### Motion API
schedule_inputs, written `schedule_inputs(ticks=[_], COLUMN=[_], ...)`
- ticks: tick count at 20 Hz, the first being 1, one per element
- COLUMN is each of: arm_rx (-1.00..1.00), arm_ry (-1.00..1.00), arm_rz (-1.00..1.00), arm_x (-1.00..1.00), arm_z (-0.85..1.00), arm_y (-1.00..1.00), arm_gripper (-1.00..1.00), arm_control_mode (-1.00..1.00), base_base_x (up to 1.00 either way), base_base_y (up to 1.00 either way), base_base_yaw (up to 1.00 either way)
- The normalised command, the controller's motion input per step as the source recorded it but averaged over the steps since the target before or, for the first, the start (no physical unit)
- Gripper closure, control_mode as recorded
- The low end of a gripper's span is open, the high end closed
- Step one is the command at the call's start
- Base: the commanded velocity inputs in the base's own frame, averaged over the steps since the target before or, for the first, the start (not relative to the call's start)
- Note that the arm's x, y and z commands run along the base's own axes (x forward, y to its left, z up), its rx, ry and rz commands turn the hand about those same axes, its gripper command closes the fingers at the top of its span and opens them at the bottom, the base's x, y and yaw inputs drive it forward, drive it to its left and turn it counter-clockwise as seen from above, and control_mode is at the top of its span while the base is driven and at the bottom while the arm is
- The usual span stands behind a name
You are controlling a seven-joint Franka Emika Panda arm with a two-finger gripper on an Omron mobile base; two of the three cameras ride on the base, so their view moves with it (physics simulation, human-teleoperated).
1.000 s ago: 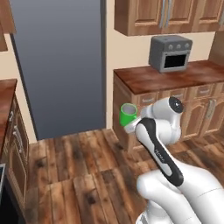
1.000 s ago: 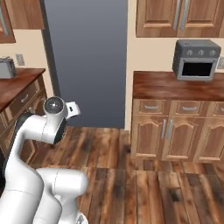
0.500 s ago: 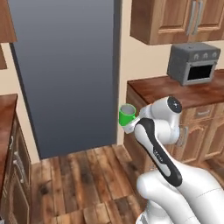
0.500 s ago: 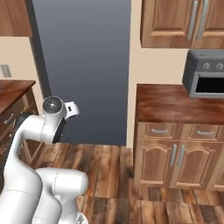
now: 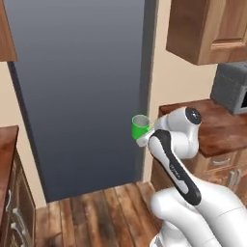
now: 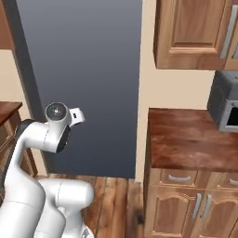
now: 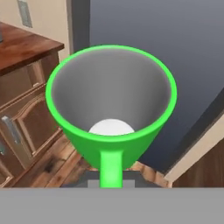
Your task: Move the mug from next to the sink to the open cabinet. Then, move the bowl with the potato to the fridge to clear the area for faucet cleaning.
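I see the mug (image 5: 139,127) upright at the arm's wrist, before the grey fridge (image 5: 82,87). My fingers are hidden beneath it, so I cannot tell their spread.

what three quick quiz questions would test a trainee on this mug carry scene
1. True or false: the mug stands on the wooden counter.
2. What colour is the mug's inside?
3. What stands on the counter at the right? A) toaster oven B) kettle C) bowl

Key:
1. False; it is up in the air at the end effector, in front of the grey fridge.
2. Pale grey.
3. A, the toaster oven.
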Motion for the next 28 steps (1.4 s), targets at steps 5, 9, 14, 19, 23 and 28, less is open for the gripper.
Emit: schedule_inputs(ticks=[5, 9, 14, 19, 23, 28], arm_rx=[0.00, 0.00, 0.00, 0.00, 0.00, 0.00], arm_ry=[0.00, 0.00, 0.00, 0.00, 0.00, 0.00], arm_rz=[0.00, 0.00, 0.00, 0.00, 0.00, 0.00], arm_x=[0.00, 0.00, 0.00, 0.00, 0.00, 0.00], arm_z=[0.00, 0.00, 0.00, 0.00, 0.00, 0.00], arm_y=[0.00, 0.00, 0.00, 0.00, 0.00, 0.00], arm_gripper=[1.00, 1.00, 1.00, 1.00, 1.00, 1.00], arm_control_mode=[1.00, 1.00, 1.00, 1.00, 1.00, 1.00], base_base_x=[0.98, 1.00, 0.83, 0.06, 0.14, 0.41], base_base_y=[0.02, 0.00, 0.04, 0.22, 0.24, 0.16], base_base_yaw=[0.56, 0.58, 0.61, 0.78, 0.78, 0.71])
